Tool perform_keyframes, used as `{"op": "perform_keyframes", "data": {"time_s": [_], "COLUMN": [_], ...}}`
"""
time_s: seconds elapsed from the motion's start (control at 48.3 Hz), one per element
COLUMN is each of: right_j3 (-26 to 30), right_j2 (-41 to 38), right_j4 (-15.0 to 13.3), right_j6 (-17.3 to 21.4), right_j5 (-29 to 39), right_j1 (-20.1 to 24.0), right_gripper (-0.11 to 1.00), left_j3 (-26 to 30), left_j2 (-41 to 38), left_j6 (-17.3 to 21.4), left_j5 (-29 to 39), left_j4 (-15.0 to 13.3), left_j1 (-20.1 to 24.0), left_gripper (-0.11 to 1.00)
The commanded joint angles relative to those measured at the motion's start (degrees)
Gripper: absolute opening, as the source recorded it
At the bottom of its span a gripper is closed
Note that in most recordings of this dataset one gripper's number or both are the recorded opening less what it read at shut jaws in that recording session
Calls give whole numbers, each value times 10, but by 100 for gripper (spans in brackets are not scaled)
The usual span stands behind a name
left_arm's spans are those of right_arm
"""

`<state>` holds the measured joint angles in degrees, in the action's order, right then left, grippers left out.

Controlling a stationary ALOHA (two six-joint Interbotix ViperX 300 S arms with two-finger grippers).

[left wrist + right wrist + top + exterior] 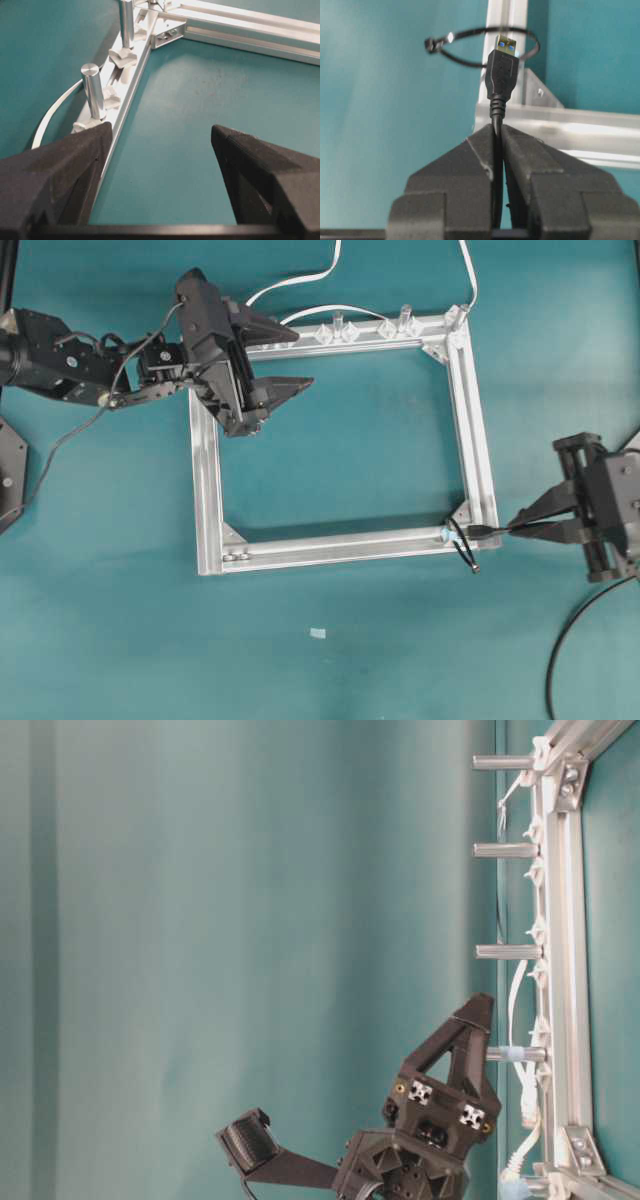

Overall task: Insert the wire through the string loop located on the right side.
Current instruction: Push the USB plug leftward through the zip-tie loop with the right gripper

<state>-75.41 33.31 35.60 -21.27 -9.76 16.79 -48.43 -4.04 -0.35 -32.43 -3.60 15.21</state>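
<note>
**A:** ok going left to right on the overhead shot. The left gripper (285, 360) hangs over the top-left corner of the silver frame (205, 480), jaws spread wide with nothing between them. Its wrist cam backs that up: two black fingers (65, 165) far apart, bare teal table (200, 100) in the gap, and the frame rail running past on one side with upright metal posts (94, 90) and a white cable (55, 107) curving beside it.

**B:** and further along the top rail?

**A:** A row of clear plastic clips (338, 333), plus white cables looping off past the top edge. In the side-on view those posts (505, 850) stick out from the rail, and the left gripper (470, 1030) sits close to that rail.

**B:** where's the actual wire though?

**A:** Right side. The right gripper (520, 528) is pinched tight on the wire (492, 531), just outside the frame's bottom-right corner. The cable trails back past the gripper and off the bottom edge. The plug tip points at the frame, right by the string loop (460, 543), which hangs off that corner with its loose end sticking out in the air.

**B:** is it through yet?

**A:** From the right wrist cam, the plug (501, 70) stands up out of the closed fingers (465, 170), and its metal tip sits in line with the loop (485, 47). Can't tell if it's actually through.
</note>
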Motion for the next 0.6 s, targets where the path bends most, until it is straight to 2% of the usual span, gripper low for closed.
{"op": "perform_keyframes", "data": {"time_s": [0.0,0.58], "right_j3": [24,105], "right_j2": [-19,-161], "right_j4": [-8,-15], "right_j6": [-2,0], "right_j5": [-13,-29], "right_j1": [-1,4], "right_gripper": [7,7], "left_j3": [14,11], "left_j2": [17,17], "left_j6": [0,1], "left_j5": [-3,-3], "left_j4": [2,2], "left_j1": [1,1], "left_gripper": [80,80]}}
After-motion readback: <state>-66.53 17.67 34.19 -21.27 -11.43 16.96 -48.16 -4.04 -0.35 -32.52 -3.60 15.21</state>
